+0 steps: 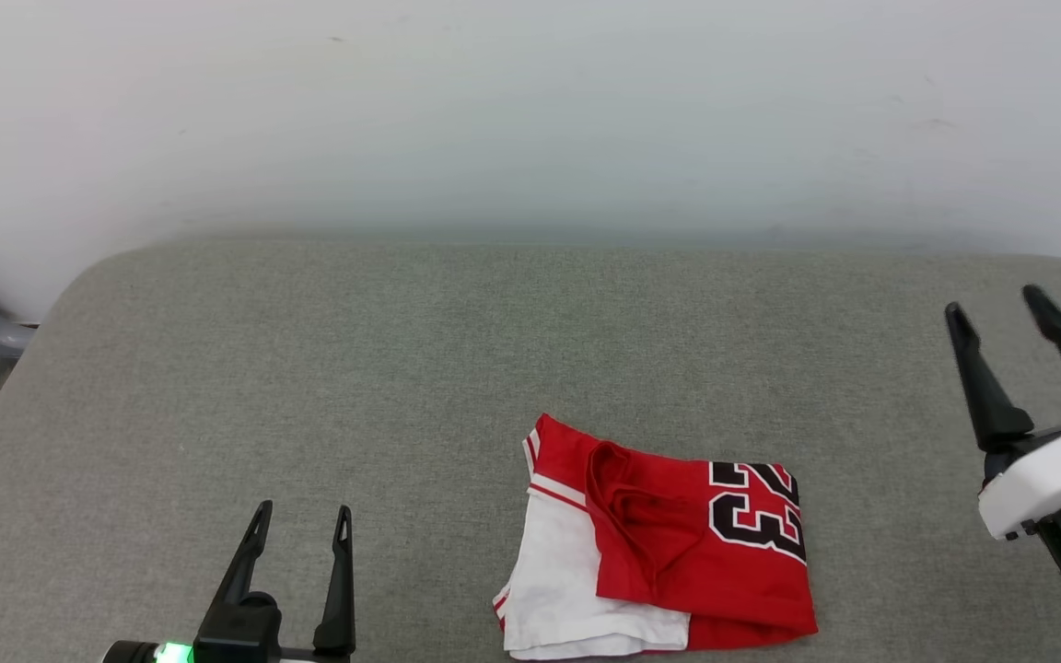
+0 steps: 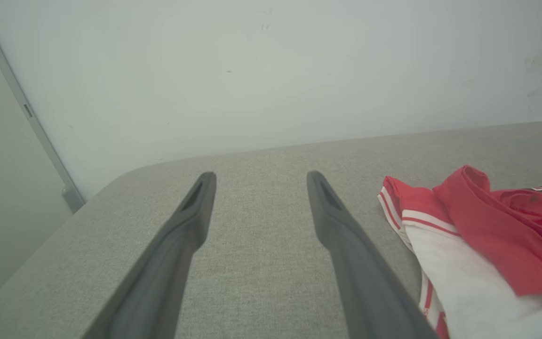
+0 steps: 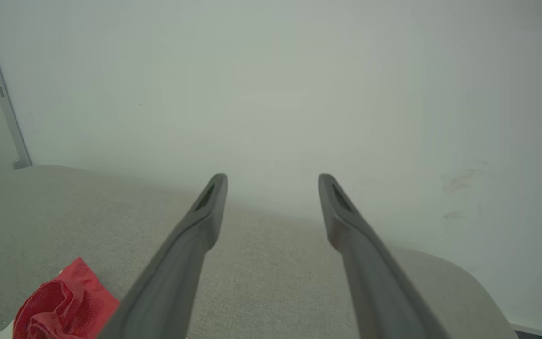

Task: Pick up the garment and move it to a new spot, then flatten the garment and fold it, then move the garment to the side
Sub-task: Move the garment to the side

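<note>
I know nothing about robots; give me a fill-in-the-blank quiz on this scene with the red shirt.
The folded red-and-white jersey T-shirt shows the black number ____. It lies on a ____ fabric-covered table. The left arm's two long dark fingers stand ____. The right arm's fingers hold ____.
Missing words: 23; grey; open; nothing.
</note>
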`<state>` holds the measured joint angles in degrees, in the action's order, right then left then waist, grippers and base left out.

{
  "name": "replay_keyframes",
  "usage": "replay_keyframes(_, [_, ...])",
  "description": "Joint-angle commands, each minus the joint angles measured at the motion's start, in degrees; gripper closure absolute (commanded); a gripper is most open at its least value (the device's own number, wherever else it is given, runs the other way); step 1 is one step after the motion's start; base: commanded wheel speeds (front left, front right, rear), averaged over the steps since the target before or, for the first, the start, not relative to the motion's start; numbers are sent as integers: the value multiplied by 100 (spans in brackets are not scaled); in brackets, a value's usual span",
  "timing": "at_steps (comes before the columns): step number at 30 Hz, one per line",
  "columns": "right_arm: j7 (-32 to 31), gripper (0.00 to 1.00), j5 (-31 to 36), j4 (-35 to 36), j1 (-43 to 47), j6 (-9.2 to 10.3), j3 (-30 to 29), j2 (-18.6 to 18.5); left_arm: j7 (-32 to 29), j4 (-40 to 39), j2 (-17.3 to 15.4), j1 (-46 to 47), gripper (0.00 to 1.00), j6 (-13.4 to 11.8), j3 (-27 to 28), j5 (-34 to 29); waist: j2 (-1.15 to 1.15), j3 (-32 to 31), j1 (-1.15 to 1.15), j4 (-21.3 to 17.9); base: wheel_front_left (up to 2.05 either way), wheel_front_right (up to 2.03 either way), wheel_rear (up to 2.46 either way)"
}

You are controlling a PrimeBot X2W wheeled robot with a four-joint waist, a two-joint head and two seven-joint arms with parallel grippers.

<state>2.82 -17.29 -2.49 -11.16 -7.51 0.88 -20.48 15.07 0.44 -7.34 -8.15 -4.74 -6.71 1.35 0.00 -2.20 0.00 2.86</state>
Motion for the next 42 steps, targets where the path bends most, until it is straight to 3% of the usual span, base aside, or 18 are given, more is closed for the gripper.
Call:
replay_keyframes(1, [-498, 0, -302, -94, -169, 5, 245, -229, 13, 11, 12, 47, 0, 8, 7, 16, 0, 14, 0, 26, 0, 0, 0])
replay_keyframes(10, [-3014, 0, -1753, -263, -518, 5, 1284, -943, 13, -11, 65, 104, 0, 39, -26, -7, 0, 148, 0, 122, 0, 0, 0])
replay_keyframes(13, [-3818, 0, -2230, -379, -466, 5, 1560, -1029, 13, -14, 99, 158, 0, 59, -70, -20, 0, 250, 0, 191, 0, 0, 0])
replay_keyframes(16, [-4225, 0, -2532, -531, -422, 5, 1636, -1011, 13, -16, 132, 247, 0, 67, -115, -33, 0, 392, 0, 290, 0, 0, 0])
replay_keyframes(20, [-4371, 0, -2664, -849, -406, 5, 1715, -861, 13, -26, 163, 373, 0, 78, -156, -49, 0, 582, 0, 424, 0, 0, 0])
replay_keyframes(31, [-4038, 0, -2733, -2050, -573, 5, 2017, -375, 13, 19, 207, 661, 0, 100, -233, -65, 0, 1022, 0, 721, 0, 0, 0])
replay_keyframes(41, [-3669, 0, -2828, -2540, -648, 3, 2740, -148, 13, 48, 230, 822, 0, 113, -230, -47, 0, 1195, 0, 765, 0, 0, 0])
replay_keyframes(42, [-3579, 66, -2830, -2544, -661, 3, 2784, -171, 13, 51, 232, 832, 0, 114, -236, -45, 0, 1200, 0, 766, 0, 0, 0])
